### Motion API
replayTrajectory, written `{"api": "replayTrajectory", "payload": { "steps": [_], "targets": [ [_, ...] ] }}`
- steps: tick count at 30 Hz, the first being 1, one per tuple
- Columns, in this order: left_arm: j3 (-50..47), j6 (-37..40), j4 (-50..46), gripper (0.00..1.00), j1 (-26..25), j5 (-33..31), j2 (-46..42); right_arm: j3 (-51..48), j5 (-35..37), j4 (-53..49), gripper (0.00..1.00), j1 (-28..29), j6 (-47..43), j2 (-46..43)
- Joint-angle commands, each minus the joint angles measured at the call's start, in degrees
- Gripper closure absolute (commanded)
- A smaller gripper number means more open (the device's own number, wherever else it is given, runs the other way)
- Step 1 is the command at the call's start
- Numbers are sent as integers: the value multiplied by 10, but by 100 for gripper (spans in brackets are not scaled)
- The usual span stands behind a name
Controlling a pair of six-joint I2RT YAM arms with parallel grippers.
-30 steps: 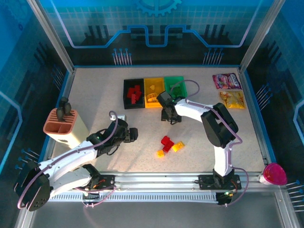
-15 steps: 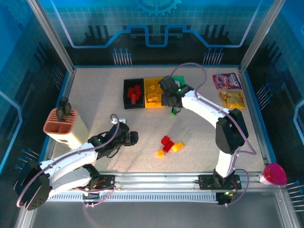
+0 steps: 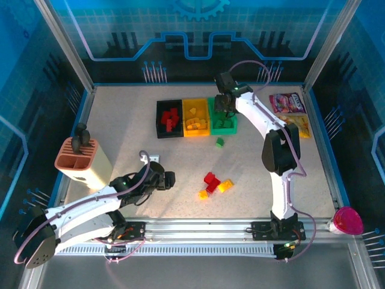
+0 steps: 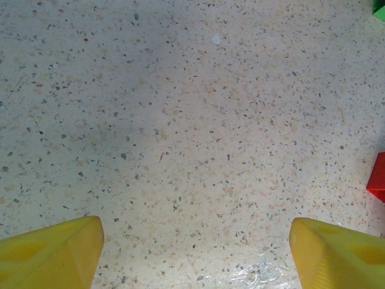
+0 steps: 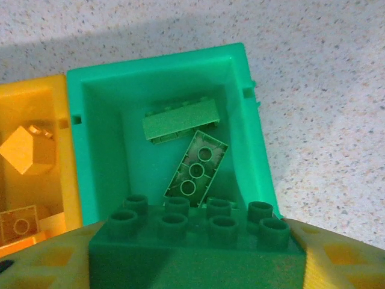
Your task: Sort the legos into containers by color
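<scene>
While you are watching from above, your right gripper [image 3: 225, 103] is hanging over the green bin [image 3: 223, 131], last in the row beside the black bin [image 3: 159, 119] and yellow bin [image 3: 196, 133], because that is where its load's colour belongs. One green lego [image 3: 220, 142] is lying loose just in front, and a red-and-yellow cluster [image 3: 213, 183] is waiting near your left gripper [image 3: 167, 179].

On the left wrist, the fingers [image 4: 51, 250] are standing spread over bare table, with a red lego [image 4: 378, 177] at the right edge.

On the right wrist, the fingers are pinching a dark green brick [image 5: 198, 235] above that bin, likely for release.
</scene>
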Motion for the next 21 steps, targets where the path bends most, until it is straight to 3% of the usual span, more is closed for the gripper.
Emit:
{"api": "replayTrajectory", "payload": {
  "steps": [1, 9, 21],
  "targets": [
    [-2, -12, -13, 19, -6, -16, -8, 31, -11, -36, 32, -3, -9, 18],
    [4, -3, -12, 19, -16, -17, -9, -19, -7, -8, 10, 11, -19, -32],
    [-1, -3, 8, 19, -27, -21, -1, -240, -30, 66, 16, 49, -11, -159]
  ]
}}
